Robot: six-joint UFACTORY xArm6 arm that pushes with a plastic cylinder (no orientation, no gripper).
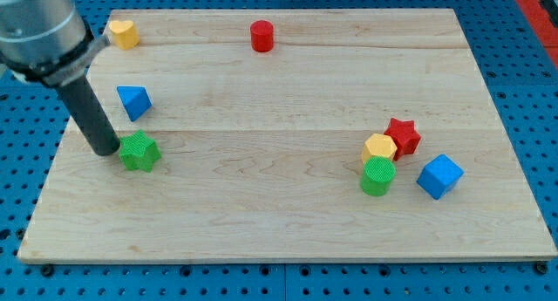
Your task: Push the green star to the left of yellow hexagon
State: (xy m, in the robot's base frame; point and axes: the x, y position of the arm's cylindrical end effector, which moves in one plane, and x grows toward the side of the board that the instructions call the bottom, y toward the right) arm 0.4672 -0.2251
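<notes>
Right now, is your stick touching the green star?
Touching. In the camera view, my tip sits right against the green star's side on the view's left, with no strip of wooden board showing between them.

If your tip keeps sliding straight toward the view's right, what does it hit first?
My tip sits just left of the green star, apparently touching it, so it meets that block first.

Pale wooden desk sits on blue pegboard, with a red cylinder block near the view's top and a blue triangular block over on the left. Right side's got a tight bunch: red star block, green cylinder block, blue cube block.
</notes>
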